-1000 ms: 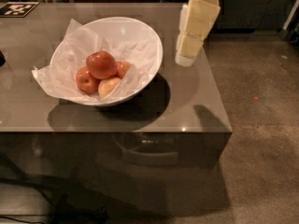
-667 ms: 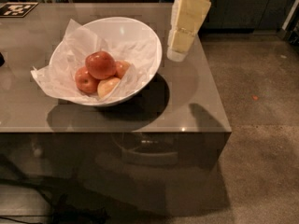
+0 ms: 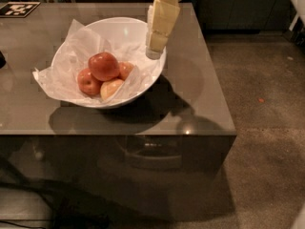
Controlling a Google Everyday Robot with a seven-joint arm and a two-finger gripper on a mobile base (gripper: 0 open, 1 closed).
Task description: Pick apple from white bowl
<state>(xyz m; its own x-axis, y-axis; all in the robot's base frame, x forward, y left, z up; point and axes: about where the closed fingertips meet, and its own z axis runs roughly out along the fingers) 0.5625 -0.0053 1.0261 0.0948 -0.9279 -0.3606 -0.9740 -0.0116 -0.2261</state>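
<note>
1. Far-left corner of the surface [image 3: 205, 99]: a black-and-white marker tag [image 3: 18, 8], same as a second ago.
2. White bowl [image 3: 119, 24] sits left of the surface's middle, well in from the near edge. Its crinkled paper liner [image 3: 57, 73] spills over the rim toward the left edge. The bowl has not shifted.
3. Inside the bowl, left to right:
   - smaller red apple [image 3: 88, 81]
   - the apple [image 3: 104, 66], big, deep red and glossy, resting on top of the pile
   - pale apple [image 3: 112, 88] at the front
   - one more reddish apple [image 3: 126, 69] tucked behind
   None of them has moved and none is lifted.
4. Tool [image 3: 155, 49]: this is the change. A second ago it hung over bare surface right of the bowl, nearer the right edge. It has since slid left and now hangs with its tip at the bowl's right rim, tilted, pointing down-left. It is clear of the fruit and is not touching the apple. Can't tell whether the tool is apart or together.
5. Meaning, as I judge it: the approach is under way and no grasp has been made. The tool needs to travel further left and down to reach the apple. The neighbouring apples and the loose paper could get nudged.
</note>
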